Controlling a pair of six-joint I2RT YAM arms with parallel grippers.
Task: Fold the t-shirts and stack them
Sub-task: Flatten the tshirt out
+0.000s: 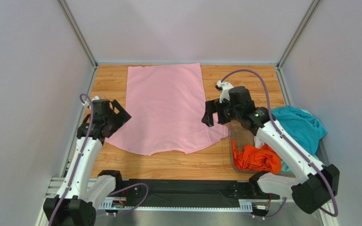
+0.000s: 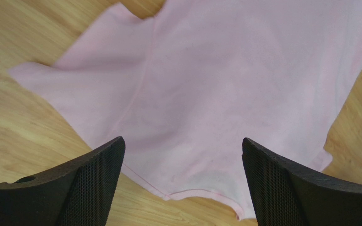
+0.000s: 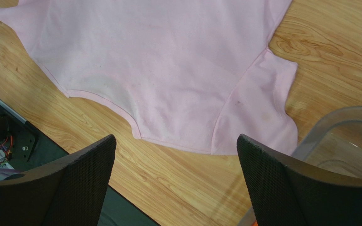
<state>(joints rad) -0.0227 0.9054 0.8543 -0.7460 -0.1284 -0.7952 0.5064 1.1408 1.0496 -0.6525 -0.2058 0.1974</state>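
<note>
A light pink t-shirt (image 1: 166,106) lies spread flat on the wooden table, neck opening towards the near edge and hem at the far side. My left gripper (image 1: 119,112) hovers open over its left sleeve; in the left wrist view the pink cloth (image 2: 225,80) lies well below the gripper (image 2: 183,179), whose fingers hold nothing. My right gripper (image 1: 208,115) hovers open by the right sleeve, and the right wrist view shows the shirt (image 3: 168,70) beyond the empty gripper (image 3: 176,179). An orange t-shirt (image 1: 256,157) and a teal t-shirt (image 1: 296,127) lie bunched at the right.
A clear plastic bin (image 1: 241,123) stands at the right edge of the table, close to the pink shirt's right sleeve, with the orange and teal cloth in and over it; its rim (image 3: 331,125) shows in the right wrist view. A black strip (image 1: 187,193) runs along the near edge.
</note>
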